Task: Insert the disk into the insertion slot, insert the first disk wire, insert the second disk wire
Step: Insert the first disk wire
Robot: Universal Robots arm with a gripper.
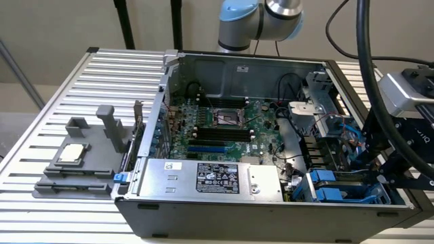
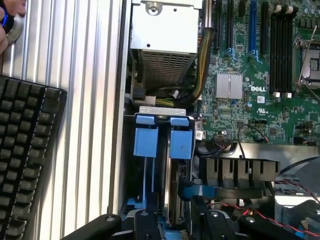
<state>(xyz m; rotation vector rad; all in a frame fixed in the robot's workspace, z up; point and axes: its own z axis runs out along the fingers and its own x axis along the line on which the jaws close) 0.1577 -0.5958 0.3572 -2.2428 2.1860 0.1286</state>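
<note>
In the corner of the open computer case [image 1: 271,216] at the exterior view's right: one blue-grey plastic drive cage [image 1: 337,189] with two bays side by side. Each bay is capped by a bright blue rectangular tab [image 2: 146,142]; two tabs counted.

Disk [image 2: 174,192]: a flat slab seen edge-on, dull silver-grey. It stands seated inside the insertion slot [image 2: 179,121], the bay closed by one of the two tabs. The neighbouring bay shows a thin blue rail and a dark interior.

Claw [image 2: 176,226]: two matte black jointed fingers [image 2: 145,222], about half open, one on either side of the disk's outer edge. Nothing is gripped.

Wires: one flat blue cable [image 2: 200,191] lies just beside the disk. Whether it is plugged in, I cannot tell. Thin red wires [image 2: 250,210] run near it.

Other contents of the case:
- One green motherboard [image 1: 230,122] with four long black memory slots [image 1: 220,133].
- One finned silver heatsink [image 2: 228,85].
- One black ribbed fan shroud [image 2: 240,170].
- One silver sheet-metal power supply [image 1: 203,178] with a black-and-white label and a perforated face.

The case sits on a ribbed aluminium tabletop [image 1: 88,101]. Also on the tabletop:
- One grey plastic fixture [image 1: 101,152] carrying a square metal-topped chip [image 1: 71,152].
- One black keyboard [image 2: 25,160].
- A person's fingertips [image 2: 10,12], near the keyboard's far end.
</note>
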